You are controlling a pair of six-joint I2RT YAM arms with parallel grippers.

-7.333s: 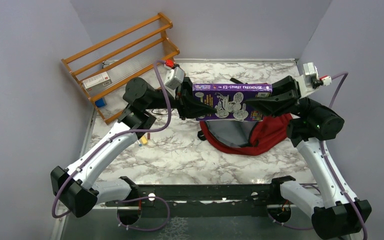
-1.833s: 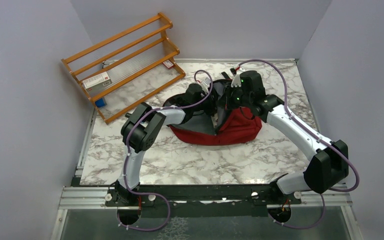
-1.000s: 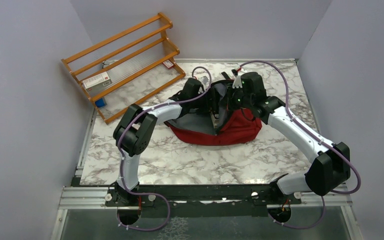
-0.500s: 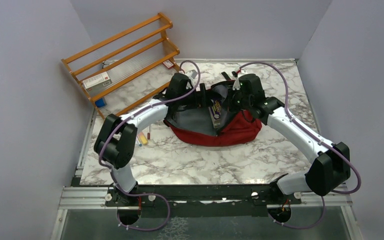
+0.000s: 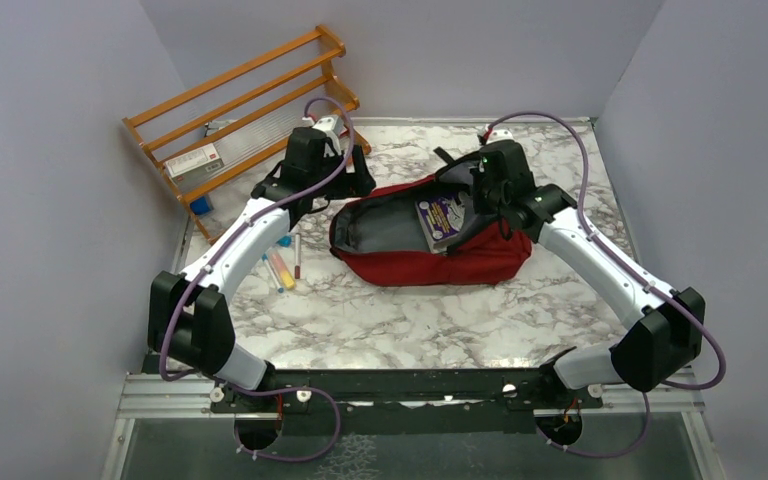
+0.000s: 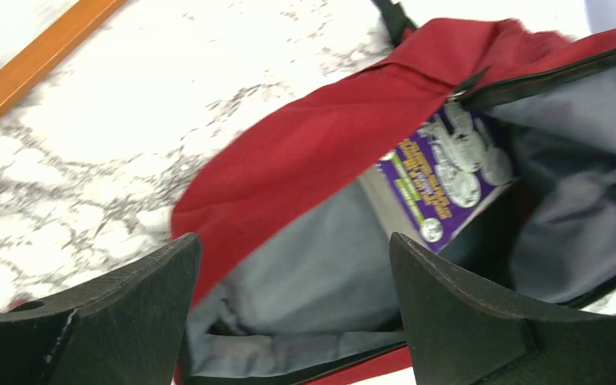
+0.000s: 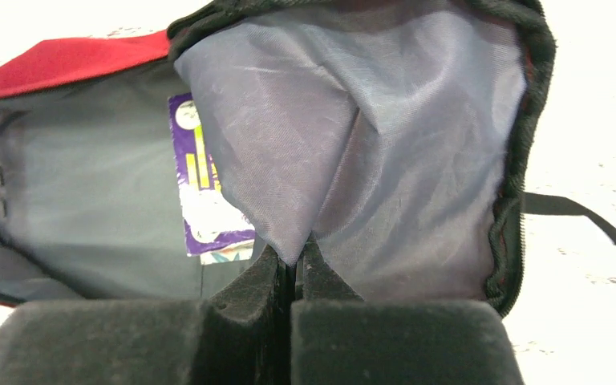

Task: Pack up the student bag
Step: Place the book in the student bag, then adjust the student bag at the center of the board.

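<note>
Now right tool (image 7: 293,261) pinches student bag (image 5: 410,268) lining (image 7: 353,136); left tool (image 6: 295,249), seemingly beside it, gapes empty.

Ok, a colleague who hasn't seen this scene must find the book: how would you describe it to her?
On the white marble-patterned table lies a dark red soft fabric backpack, unzipped, its grey lining showing. Inside, on the side where the right gripper pinches the lining, lies a flat purple book. It is the only purple, printed thing among plain red and grey fabric.
</note>
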